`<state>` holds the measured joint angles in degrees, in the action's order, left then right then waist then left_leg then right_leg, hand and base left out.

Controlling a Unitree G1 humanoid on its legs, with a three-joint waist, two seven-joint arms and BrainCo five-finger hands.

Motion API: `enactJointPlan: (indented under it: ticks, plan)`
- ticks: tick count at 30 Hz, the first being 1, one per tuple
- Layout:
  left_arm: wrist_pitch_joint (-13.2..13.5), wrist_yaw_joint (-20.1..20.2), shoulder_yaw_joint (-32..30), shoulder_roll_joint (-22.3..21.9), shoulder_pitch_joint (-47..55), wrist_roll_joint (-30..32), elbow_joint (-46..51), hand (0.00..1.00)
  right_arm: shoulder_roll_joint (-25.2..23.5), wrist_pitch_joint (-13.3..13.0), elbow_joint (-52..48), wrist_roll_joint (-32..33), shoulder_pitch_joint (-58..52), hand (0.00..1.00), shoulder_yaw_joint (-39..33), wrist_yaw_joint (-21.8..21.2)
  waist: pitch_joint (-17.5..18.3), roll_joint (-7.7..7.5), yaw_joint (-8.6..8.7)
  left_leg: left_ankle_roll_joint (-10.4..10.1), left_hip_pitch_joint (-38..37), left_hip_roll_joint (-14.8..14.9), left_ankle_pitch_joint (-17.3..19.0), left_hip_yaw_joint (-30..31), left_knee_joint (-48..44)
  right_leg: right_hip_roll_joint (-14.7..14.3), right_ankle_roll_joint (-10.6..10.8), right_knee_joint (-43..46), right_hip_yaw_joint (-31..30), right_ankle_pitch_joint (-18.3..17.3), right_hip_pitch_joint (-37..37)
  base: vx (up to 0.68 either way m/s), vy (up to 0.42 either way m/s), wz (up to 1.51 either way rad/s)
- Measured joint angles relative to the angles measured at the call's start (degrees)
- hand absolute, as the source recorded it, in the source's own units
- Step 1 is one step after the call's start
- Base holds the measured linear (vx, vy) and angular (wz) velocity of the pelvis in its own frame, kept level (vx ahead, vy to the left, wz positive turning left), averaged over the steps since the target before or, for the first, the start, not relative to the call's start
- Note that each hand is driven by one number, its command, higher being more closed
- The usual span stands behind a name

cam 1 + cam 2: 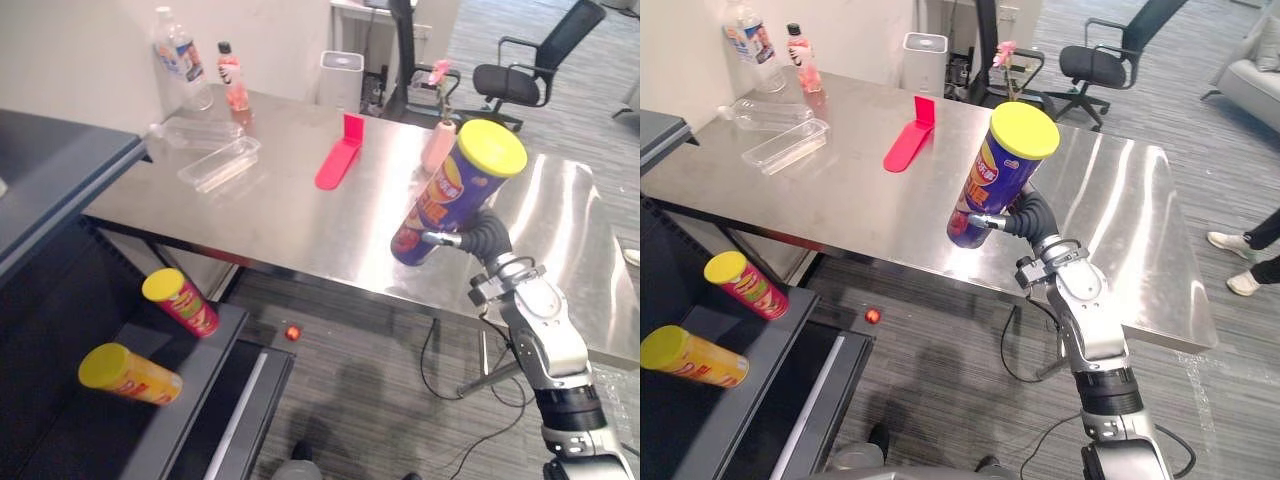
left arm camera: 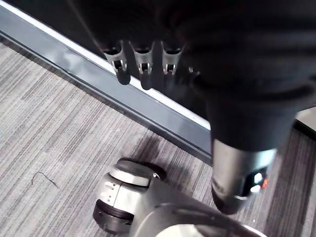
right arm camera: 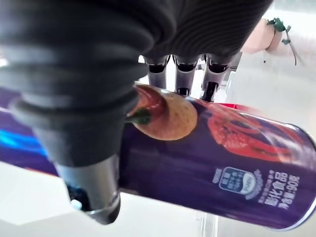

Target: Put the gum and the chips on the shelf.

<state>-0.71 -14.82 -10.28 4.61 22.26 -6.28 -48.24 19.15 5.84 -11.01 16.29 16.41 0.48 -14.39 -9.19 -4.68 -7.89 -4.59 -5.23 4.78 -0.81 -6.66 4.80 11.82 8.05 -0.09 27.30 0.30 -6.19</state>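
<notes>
My right hand (image 1: 484,238) is shut on a purple chips can (image 1: 455,190) with a yellow lid. It holds the can tilted above the steel table's (image 1: 300,230) front edge. In the right wrist view its fingers (image 3: 183,74) and thumb curl round the can (image 3: 232,168). On the dark shelf (image 1: 195,375) at the lower left stand a red chips can (image 1: 183,301) and a yellow one (image 1: 130,373), both with yellow lids. My left hand (image 2: 142,61) hangs over the carpet beside a dark base rail, fingers relaxed and holding nothing.
The table carries a red L-shaped stand (image 1: 340,152), clear plastic trays (image 1: 218,162), two bottles (image 1: 182,55) at the back and a pink vase (image 1: 438,146). A small red thing (image 1: 292,332) lies on the floor. An office chair (image 1: 530,70) stands behind. A person's shoes (image 1: 1232,262) show at the right.
</notes>
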Motion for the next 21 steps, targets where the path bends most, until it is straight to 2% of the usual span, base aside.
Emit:
enactJointPlan:
  ticks: [2, 5, 9, 11, 16, 21]
  plan:
    - [0.0, -0.1, -0.6, -0.2, 0.0, 0.0, -0.1, 0.00, 0.0, 0.0, -0.6, 0.0, -0.8, 1.00, 0.0, -0.2, 0.6, 0.06, 0.03, -0.1, -0.1, 0.1, 0.2, -0.6, -0.1, -0.1, 0.0, -0.6, -0.5, 0.4, 0.0, 0.00, -0.002, -0.17]
    - [-0.1, -0.2, -1.8, -0.7, -0.1, -0.1, -0.1, 0.00, 0.1, 0.2, -2.0, 0.3, -1.8, 1.00, 0.0, -1.2, 1.5, 0.05, 1.28, 0.0, 0.0, 0.1, 0.2, -0.9, -0.3, -0.2, 0.1, -1.4, -0.9, 1.0, -0.2, -0.01, -0.001, -0.04]
    - [-0.3, -0.3, -3.6, -1.7, -0.7, -0.1, -0.3, 0.00, 0.1, 0.2, -2.2, 1.9, -2.6, 1.00, 0.0, -1.1, 2.1, 0.10, 1.61, 0.3, -0.1, -0.2, 0.9, -2.2, -1.2, -0.2, 0.2, -2.8, -1.5, 2.1, -0.5, -0.02, 0.012, -0.15]
    - [-0.7, -0.3, -3.7, -1.6, -1.7, -0.1, -0.9, 0.00, 0.1, 0.3, -2.3, 1.9, -3.3, 1.00, 0.0, -1.2, 2.1, 0.09, 2.76, 0.4, -0.3, -0.3, 1.0, -2.2, -1.2, -0.1, 0.4, -3.1, -1.5, 2.2, -0.9, 0.00, 0.000, 0.00]
    - [-1.2, -0.6, -3.7, -1.7, -1.9, -0.2, -1.3, 0.00, 0.1, 0.3, -3.4, 1.9, -5.2, 1.00, 0.0, -1.1, 2.3, 0.40, 2.91, 0.3, -1.0, -0.1, 1.5, -3.6, -1.6, -0.2, 0.4, -3.2, -2.7, 2.2, -1.0, -0.01, 0.011, -0.13]
    - [-1.6, -1.0, -3.8, -2.0, -2.0, -0.4, -1.6, 0.00, 0.1, 0.3, -3.8, 1.9, -6.8, 1.00, 0.4, -1.0, 2.5, 1.19, 3.15, 0.3, 1.3, 0.7, 4.7, -3.5, -7.4, -0.1, -0.1, -1.7, -2.6, 1.7, -0.9, 0.00, 0.002, -0.01]
